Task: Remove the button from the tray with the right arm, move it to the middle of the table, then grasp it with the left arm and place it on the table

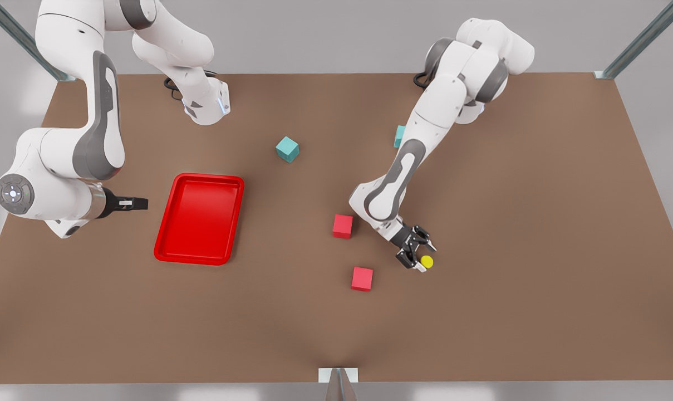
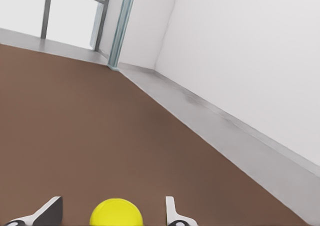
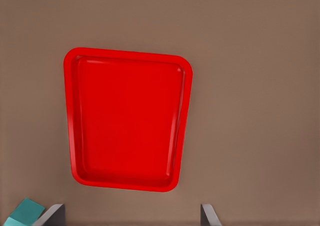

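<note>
The button (image 1: pixel 427 261) shows its round yellow cap on the table (image 1: pixel 514 289), toward the front view's right of the middle. My left gripper (image 1: pixel 421 256) is open around it. In the left wrist view the yellow cap (image 2: pixel 116 214) sits between the two fingertips (image 2: pixel 50 211) with a gap on each side. The red tray (image 1: pixel 200 218) lies on the front view's left with nothing in it. My right gripper (image 1: pixel 138 204) waits just beside the tray's left rim. Its wrist view shows the tray (image 3: pixel 127 118) past the spread fingertips (image 3: pixel 209 214), so it is open.
Two red cubes (image 1: pixel 342 226) (image 1: pixel 362 278) lie close to the left gripper, on its tray side. One teal cube (image 1: pixel 287 149) sits farther back, also seen as a teal cube (image 3: pixel 25 211) in the right wrist view. Another teal cube (image 1: pixel 399 136) is partly hidden behind the left arm.
</note>
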Motion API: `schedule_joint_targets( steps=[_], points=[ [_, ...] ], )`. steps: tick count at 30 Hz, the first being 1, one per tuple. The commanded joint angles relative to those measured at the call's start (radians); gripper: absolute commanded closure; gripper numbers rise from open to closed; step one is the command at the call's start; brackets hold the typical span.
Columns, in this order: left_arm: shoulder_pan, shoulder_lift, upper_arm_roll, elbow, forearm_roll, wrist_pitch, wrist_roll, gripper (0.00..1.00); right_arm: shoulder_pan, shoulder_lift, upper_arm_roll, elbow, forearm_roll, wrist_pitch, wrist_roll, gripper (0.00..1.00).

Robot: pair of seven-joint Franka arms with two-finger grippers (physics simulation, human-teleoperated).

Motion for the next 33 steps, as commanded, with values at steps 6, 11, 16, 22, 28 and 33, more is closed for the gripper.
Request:
schedule_joint_targets(
  steps=[6, 11, 16, 22, 28, 33],
  points=[
    [0.021, -0.224, -0.005, -0.091, -0.063, -0.001, 0.313, 0.00, -0.001, -0.001, 0.000, 0.000, 0.001, -0.001, 0.001, 0.00],
    [0.077, -0.395, -0.008, 0.089, -0.584, -0.001, 0.849, 0.00, 0.003, -0.004, 0.002, 0.000, 0.001, -0.003, 0.003, 0.00],
    [0.290, -0.514, -0.009, 0.219, -1.282, -0.151, 1.980, 0.00, 0.002, -0.004, 0.002, 0.000, 0.001, -0.001, 0.007, 0.00],
    [0.621, -0.773, -0.091, 0.087, -1.451, -0.237, 2.780, 0.00, -0.001, -0.010, 0.003, 0.008, 0.001, -0.009, 0.007, 0.00],
    [0.636, -0.814, -0.091, 0.037, -1.451, -0.230, 2.775, 0.00, -0.008, -0.006, 0.005, 0.008, 0.001, -0.015, 0.004, 0.00],
    [0.630, -0.736, -0.091, 0.099, -1.451, -0.222, 2.768, 0.00, -0.008, -0.001, 0.003, 0.007, 0.001, -0.009, 0.004, 0.00]
  ],
)
